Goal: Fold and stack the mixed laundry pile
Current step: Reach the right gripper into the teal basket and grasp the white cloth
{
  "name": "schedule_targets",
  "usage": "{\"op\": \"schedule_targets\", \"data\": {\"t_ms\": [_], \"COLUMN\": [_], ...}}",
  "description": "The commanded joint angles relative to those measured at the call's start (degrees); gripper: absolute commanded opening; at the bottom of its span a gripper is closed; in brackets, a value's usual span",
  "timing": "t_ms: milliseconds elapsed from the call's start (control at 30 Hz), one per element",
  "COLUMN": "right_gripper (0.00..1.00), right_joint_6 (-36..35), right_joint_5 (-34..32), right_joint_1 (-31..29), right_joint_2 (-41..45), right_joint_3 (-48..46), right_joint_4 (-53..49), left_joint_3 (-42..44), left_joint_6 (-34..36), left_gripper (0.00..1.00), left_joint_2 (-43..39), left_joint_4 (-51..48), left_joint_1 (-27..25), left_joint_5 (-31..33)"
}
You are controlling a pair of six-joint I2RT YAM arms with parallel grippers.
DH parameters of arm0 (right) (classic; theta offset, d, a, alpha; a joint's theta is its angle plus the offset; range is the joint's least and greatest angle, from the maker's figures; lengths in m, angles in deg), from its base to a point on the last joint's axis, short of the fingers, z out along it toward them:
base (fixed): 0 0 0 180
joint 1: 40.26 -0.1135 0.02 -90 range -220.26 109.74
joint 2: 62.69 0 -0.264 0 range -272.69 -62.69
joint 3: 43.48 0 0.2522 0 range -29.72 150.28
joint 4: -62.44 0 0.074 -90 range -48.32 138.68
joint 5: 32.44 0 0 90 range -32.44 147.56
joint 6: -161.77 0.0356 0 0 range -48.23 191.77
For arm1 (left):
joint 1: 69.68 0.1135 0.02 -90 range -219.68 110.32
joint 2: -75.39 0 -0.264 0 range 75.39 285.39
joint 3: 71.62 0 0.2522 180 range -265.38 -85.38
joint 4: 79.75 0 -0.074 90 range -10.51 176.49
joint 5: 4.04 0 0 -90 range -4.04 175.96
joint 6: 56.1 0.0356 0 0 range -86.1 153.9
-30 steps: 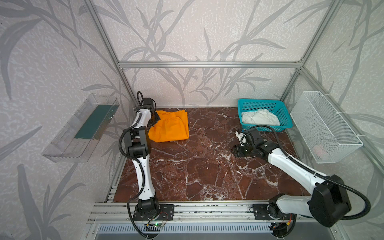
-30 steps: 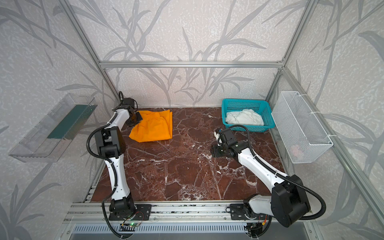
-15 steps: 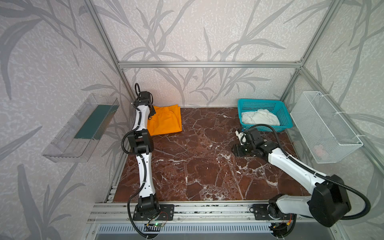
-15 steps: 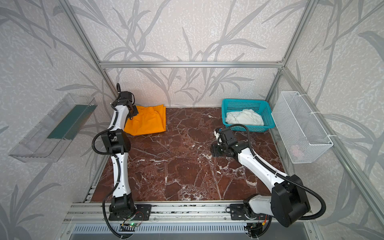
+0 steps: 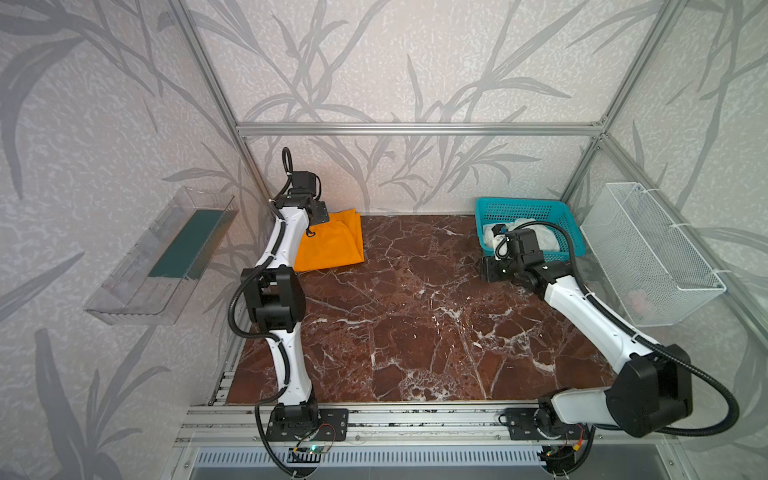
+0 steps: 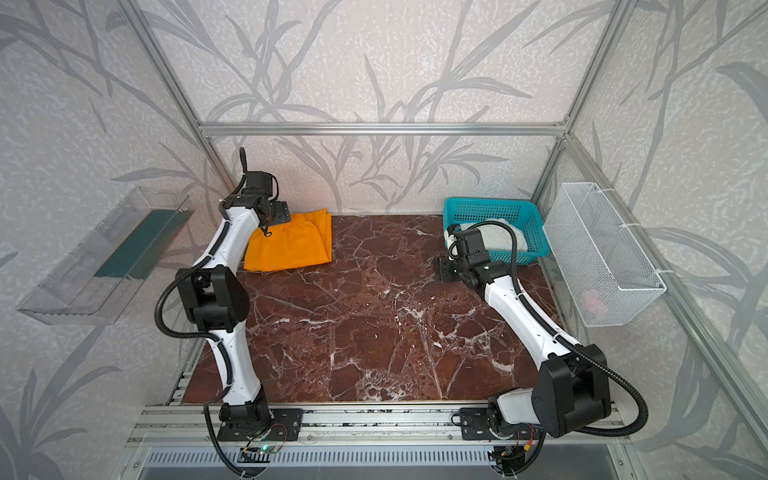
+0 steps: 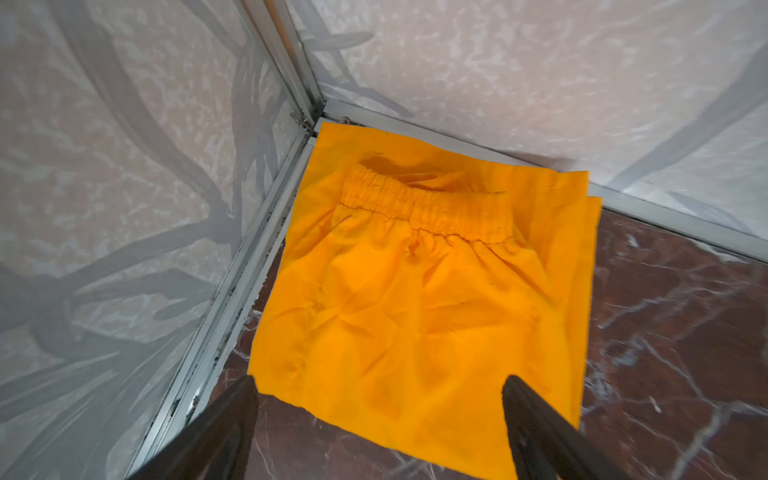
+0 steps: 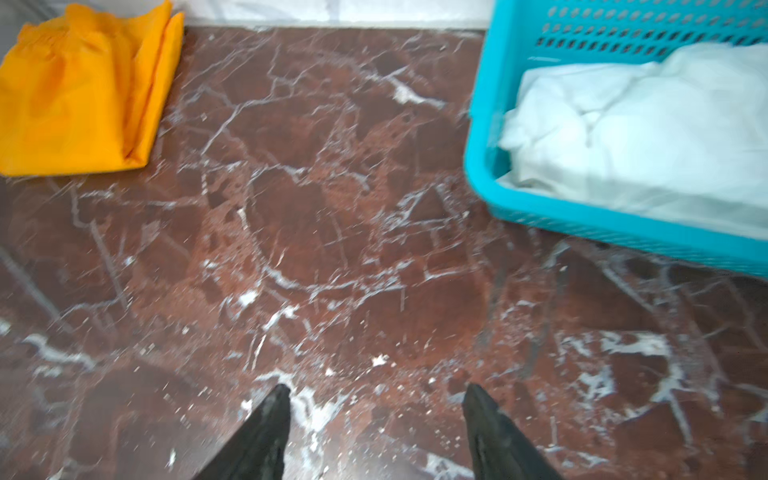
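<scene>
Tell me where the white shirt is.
In both top views the shirt lies bunched in the teal basket at the table's back right corner, beside the wall-hung wire basket.

Left gripper (image 7: 379, 380) spread wide, right gripper (image 8: 376, 387) parted, both arms outstretched

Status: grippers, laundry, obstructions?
Left gripper open, empty, above folded orange trousers in back-left corner. Right gripper open, empty, over bare marble tabletop. White shirt crumpled in teal basket. Nothing blocking.
</scene>
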Motion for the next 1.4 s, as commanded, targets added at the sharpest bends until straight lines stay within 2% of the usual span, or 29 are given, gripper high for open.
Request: {"op": "schedule_targets", "data": {"t_ms": [0, 167, 300, 467, 600, 700, 867, 967, 1067, 1267, 1300, 1367], "right_gripper": [0.67, 0.70, 0.72, 0.73, 0.74, 0.73, 0.67, 0.57, 0.44, 0.07, 0.02, 0.00], "right_joint_6": [-2.44, -3.76, -4.89, -6.69, -6.18, -5.16, -3.72, -2.77, -2.42, -3.93, -4.37, -5.05], "right_joint_5": [-7.56, -14.79, -19.08, -17.11, -12.84, -9.09, -7.06, -5.50, -4.30, -1.48, -1.64, -2.09], "right_joint_1": [3.12, 7.46, 10.27, 13.31, 14.81, 15.41, 15.77, 16.08, 16.19, 16.30, 16.30, 16.30], "right_joint_2": [-5.31, -15.26, -25.05, -38.07, -48.68, -55.38, -65.11, -70.18, -73.39, -71.35, -70.11, -66.77], "right_joint_3": [4.41, 12.59, 20.77, 32.70, 44.05, 53.11, 67.79, 75.77, 81.22, 79.27, 78.71, 77.31], "right_joint_4": [1.29, 3.26, 2.99, 0.58, -4.99, -11.57, -24.01, -30.64, -35.00, -33.51, -32.61, -30.79], "left_joint_3": [9.53, 36.69, 47.48, 57.12, 62.93, 65.05, 65.32, 64.23, 63.24, 63.01, 63.16, 63.47], "left_joint_6": [-1.64, -2.88, -4.87, -8.90, -12.25, -13.74, -14.21, -13.91, -13.35, -13.01, -13.04, -13.32], "left_gripper": [0.92, 0.95, 0.95, 0.95, 0.95, 0.95, 0.94, 0.94, 0.94, 0.94, 0.94, 0.94], "left_joint_2": [-7.20, -22.04, -27.87, -34.58, -39.18, -40.58, -41.21, -41.56, -41.90, -42.09, -42.27, -42.56], "left_joint_4": [3.92, 22.42, 24.88, 26.14, 26.94, 26.29, 25.02, 24.12, 23.33, 21.97, 21.82, 21.79], "left_joint_1": [-0.74, -7.85, -12.47, -19.31, -24.64, -26.50, -28.00, -28.31, -28.36, -28.43, -28.44, -28.38], "left_joint_5": [-8.41, -9.93, -12.45, -12.14, -10.26, -10.44, -10.22, -9.87, -9.36, -8.63, -8.63, -8.61]}}
